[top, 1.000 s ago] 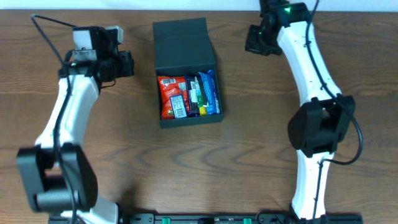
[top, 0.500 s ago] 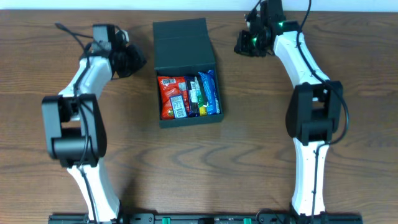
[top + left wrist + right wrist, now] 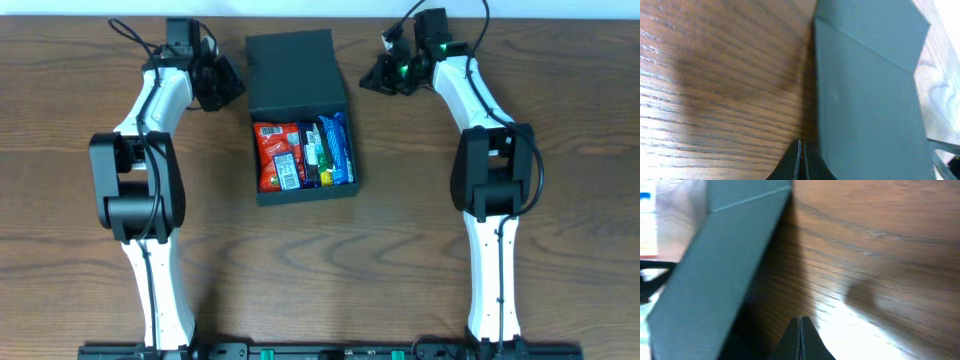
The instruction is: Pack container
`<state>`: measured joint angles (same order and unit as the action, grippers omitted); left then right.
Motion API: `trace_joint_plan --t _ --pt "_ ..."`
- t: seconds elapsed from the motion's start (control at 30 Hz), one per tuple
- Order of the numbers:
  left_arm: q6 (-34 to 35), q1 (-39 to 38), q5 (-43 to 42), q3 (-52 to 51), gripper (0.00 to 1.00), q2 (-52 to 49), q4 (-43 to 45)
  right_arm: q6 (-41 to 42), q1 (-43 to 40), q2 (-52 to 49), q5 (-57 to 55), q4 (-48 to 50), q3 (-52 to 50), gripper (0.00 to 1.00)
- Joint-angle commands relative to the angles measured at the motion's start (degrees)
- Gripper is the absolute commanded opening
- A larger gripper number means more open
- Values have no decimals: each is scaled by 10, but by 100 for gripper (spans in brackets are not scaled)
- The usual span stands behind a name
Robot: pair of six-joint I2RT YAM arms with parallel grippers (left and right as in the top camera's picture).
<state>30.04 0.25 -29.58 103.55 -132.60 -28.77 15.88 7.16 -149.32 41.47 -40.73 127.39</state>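
Observation:
The dark green-black container [image 3: 296, 72] lies at the table's top centre with its flap lid open and laid back. Its tray holds red, green and blue snack packets [image 3: 303, 155]. My left gripper [image 3: 232, 88] is shut and empty, just left of the lid; the left wrist view shows the lid's side [image 3: 865, 95] right beside the closed fingertips [image 3: 800, 150]. My right gripper [image 3: 368, 82] is shut and empty, just right of the lid; the right wrist view shows the lid edge [image 3: 715, 265] left of its fingertips [image 3: 800, 325].
The wooden table [image 3: 400, 250] surrounds the box. A pale wall strip runs along the far edge. Both arms reach from the front edge up either side of the container.
Both grippers have moved inward toward the open lid, the left one rightward and the right one leftward and down. The container and packets have not moved.

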Motion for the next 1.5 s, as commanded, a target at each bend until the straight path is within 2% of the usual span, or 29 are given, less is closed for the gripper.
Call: trace_joint_plan --t 0.0,0.6,1.2,1.47 --pt "4 0 2 9 5 -6 -10 8 10 -10 43 3 12 2" --pt "4 0 -5 9 6 -12 -18 30 38 -27 56 25 12 1" --pt "-9 -7 -36 9 6 -12 6 8 41 -27 193 87 12 2" --pt "-55 1 -115 14 6 -8 35 7 25 -24 261 119 12 2"
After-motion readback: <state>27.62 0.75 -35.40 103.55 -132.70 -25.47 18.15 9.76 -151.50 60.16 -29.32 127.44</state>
